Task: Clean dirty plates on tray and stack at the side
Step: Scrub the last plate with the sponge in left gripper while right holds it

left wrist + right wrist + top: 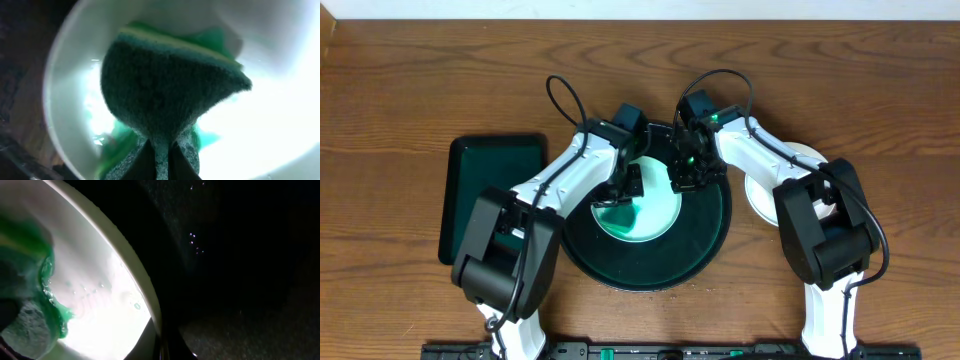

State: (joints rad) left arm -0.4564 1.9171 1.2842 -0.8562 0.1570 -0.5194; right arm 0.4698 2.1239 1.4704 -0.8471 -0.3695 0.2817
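Note:
A pale-teal plate [655, 215] with teal smears lies on the large round black tray [708, 228]. My left gripper [632, 186] is shut on a green sponge [165, 95], which presses into the plate's front-left part. The left fingers [160, 160] pinch the sponge's upper edge. My right gripper [682, 178] is shut on the plate's right rim [159, 342]. The right wrist view shows the plate's wet white inside [100, 295], the sponge [25, 300] at the left and the black tray [240, 280]. A white plate [763, 195] lies on the table right of the tray, partly hidden by my right arm.
A smaller dark green rectangular tray [490, 190] lies on the wooden table left of the black tray. Both arms cross over the tray's far half. Bare wood [880, 90] lies to the far right and back.

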